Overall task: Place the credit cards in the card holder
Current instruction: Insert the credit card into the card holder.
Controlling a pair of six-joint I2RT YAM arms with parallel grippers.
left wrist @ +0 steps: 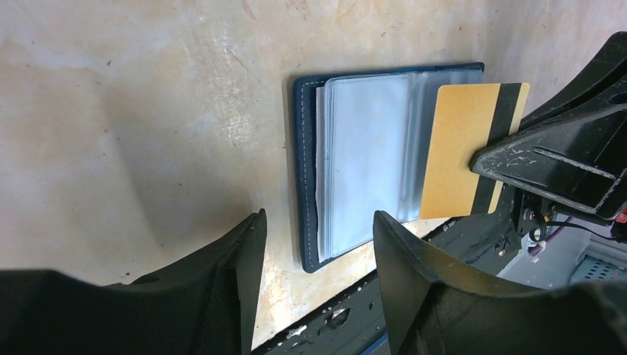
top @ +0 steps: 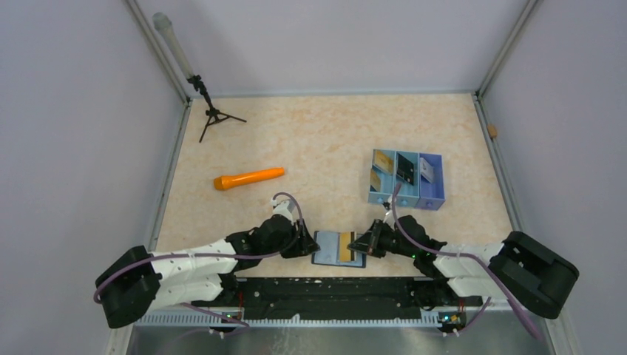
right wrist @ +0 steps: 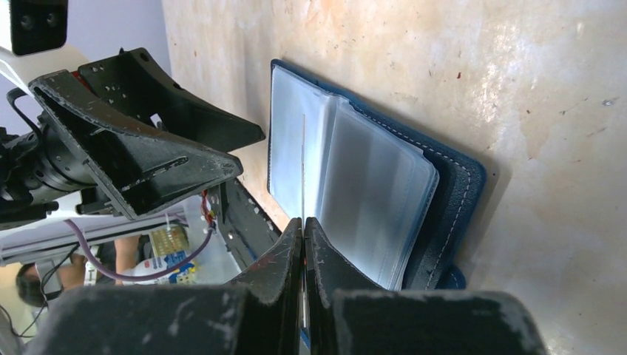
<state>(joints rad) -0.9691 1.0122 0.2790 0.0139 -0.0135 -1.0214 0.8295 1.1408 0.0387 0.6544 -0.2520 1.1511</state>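
One gold card (left wrist: 462, 151) clamped in right claw (right wrist: 303, 225) | one card holder (left wrist: 304, 170) | left claw (left wrist: 318, 220) apart

Navy card holder (left wrist: 370, 170) lay open on the surface (left wrist: 148, 111), gold card (left wrist: 462, 151) pinched by right pincer (left wrist: 480, 159) at 3 o'clock, overlapping its clear sleeves, left pincer (left wrist: 318, 216) spread at 9 o'clock

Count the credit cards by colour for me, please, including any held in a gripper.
gold card: 3 (two in the tray, one in the right gripper)
black card: 1
white card: 1
Total: 5
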